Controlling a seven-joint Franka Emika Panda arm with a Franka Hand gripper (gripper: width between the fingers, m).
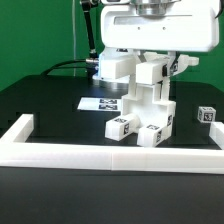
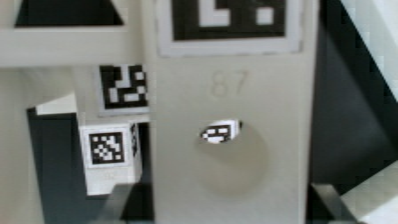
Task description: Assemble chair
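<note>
One partly built white chair (image 1: 143,110) stands mid-frame on the black table (image 1: 45,98); I see the hand (image 1: 150,68) clamped on a white part at its top, with a loose part (image 1: 207,114) at the frame's right.

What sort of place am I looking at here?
Probably a robotics lab test bench: a black table edged by a low white wall, tagged white chair parts, and a green backdrop.

Green backdrop (image 1: 30,30) (plain), black table (image 1: 40,100)
</note>
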